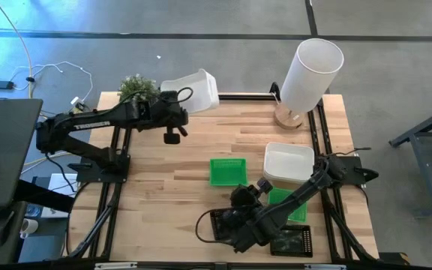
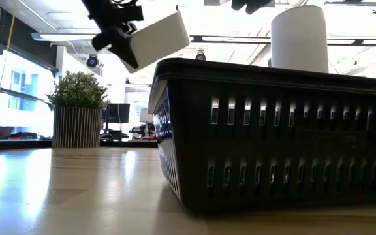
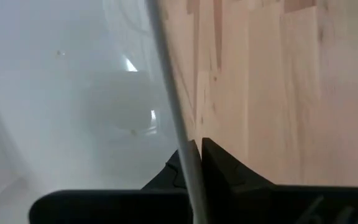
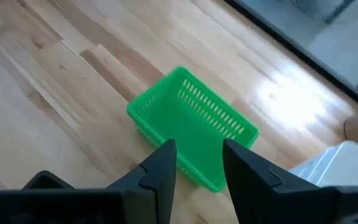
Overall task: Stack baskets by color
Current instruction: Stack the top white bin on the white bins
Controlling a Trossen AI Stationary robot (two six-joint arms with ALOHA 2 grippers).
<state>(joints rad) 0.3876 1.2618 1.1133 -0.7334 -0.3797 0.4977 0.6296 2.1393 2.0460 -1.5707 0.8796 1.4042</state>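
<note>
My left gripper [image 1: 180, 100] is shut on a white basket [image 1: 195, 90] and holds it in the air over the table's far edge; the low view shows that basket [image 2: 158, 36] tilted, high above the tabletop. My right gripper [image 4: 201, 165] stands open above the near part of a green basket [image 4: 191, 124], touching nothing. That green basket [image 1: 227, 171] rests on its bottom at mid-table. A second white basket [image 1: 289, 163] sits to its right. Another green basket [image 1: 289, 204] lies partly under my right arm. Two black baskets [image 1: 223, 225] [image 1: 291, 241] sit at the near edge. My left gripper pinches one wall of the white basket at its rim [image 3: 188, 155], one finger inside [image 3: 173, 174] and one outside. The fingers come from the table's left, slanting down. The basket is lifted clear of the table and hangs tilted.
A tall white cylinder [image 1: 310, 71] stands on a wooden base at the far right. A small potted plant [image 1: 137, 86] sits at the far left corner, close to my left arm. Bare wood lies left of the green basket, around the table's middle left.
</note>
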